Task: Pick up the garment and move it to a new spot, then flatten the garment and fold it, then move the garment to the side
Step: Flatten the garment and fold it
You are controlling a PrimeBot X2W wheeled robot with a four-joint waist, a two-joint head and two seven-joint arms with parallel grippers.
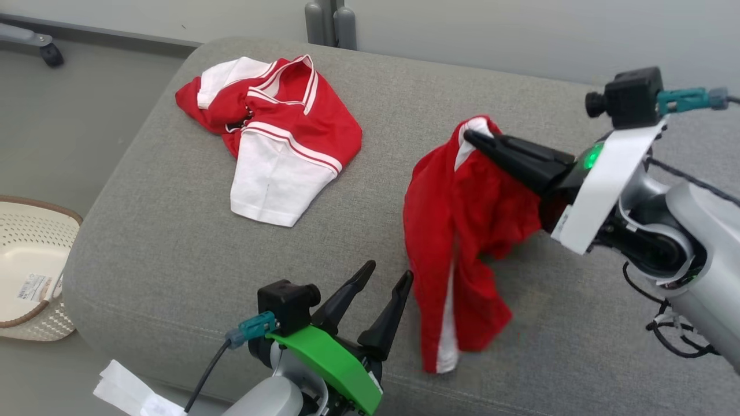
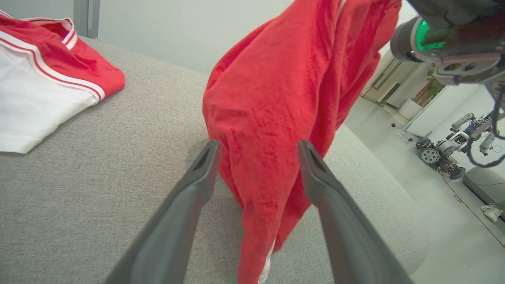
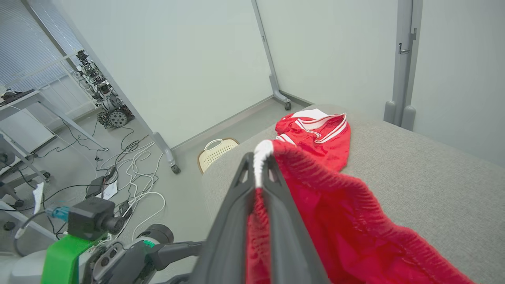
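My right gripper is shut on the white-trimmed edge of the red garment and holds it up above the grey cushion. The cloth hangs down crumpled, with its lower end near the cushion's front edge. In the right wrist view the fingers pinch the garment at its white hem. My left gripper stands open low at the front, just left of the hanging cloth. In the left wrist view the garment hangs just beyond the open left gripper, in line with the gap; I cannot tell if it touches.
A second red and white garment lies crumpled at the cushion's back left. A cream basket stands on the floor to the left. White paper lies at the lower left. Cables and another robot are on the floor beyond.
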